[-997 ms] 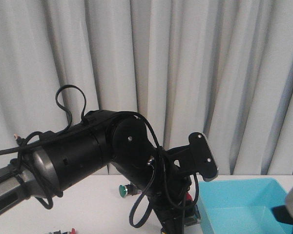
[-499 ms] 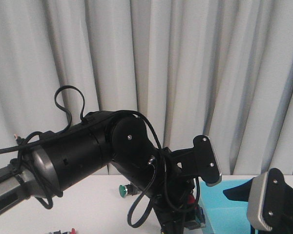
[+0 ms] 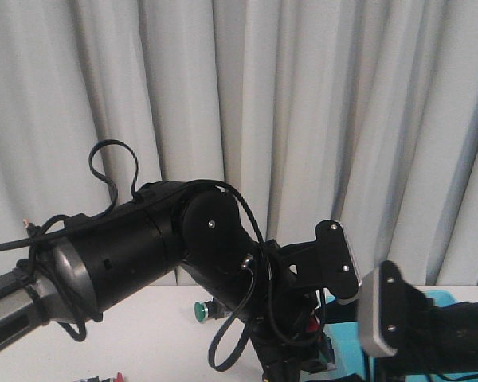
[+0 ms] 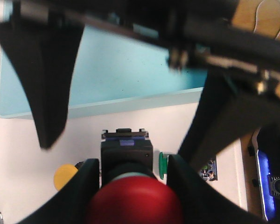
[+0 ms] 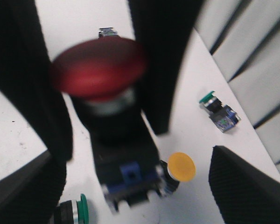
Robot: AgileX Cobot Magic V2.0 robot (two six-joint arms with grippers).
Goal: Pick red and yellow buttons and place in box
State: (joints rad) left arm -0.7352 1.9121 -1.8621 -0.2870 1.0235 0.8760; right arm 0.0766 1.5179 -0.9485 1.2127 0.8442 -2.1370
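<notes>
My left gripper (image 4: 133,186) is shut on the red button (image 4: 135,203), which has a domed cap on a black body and hangs above the white table. In the right wrist view the red button (image 5: 100,67) sits between the left fingers (image 5: 158,60). My right gripper (image 5: 135,196) is open, its jaws wide on either side of the button's body without touching it. The yellow button (image 5: 182,166) lies on the table just beside it and also shows in the left wrist view (image 4: 65,176). The turquoise box (image 4: 121,70) lies beyond them, partly hidden in the front view (image 3: 346,342).
A green button (image 5: 217,109) lies near the curtain and shows in the front view (image 3: 199,310). Another green button (image 5: 77,212) lies close to the red one. The left arm (image 3: 143,255) fills the middle of the front view. The right arm (image 3: 430,334) reaches over the box.
My right arm has swung in from the right over the box toward the left gripper. The left arm has barely moved and still holds the red button.
</notes>
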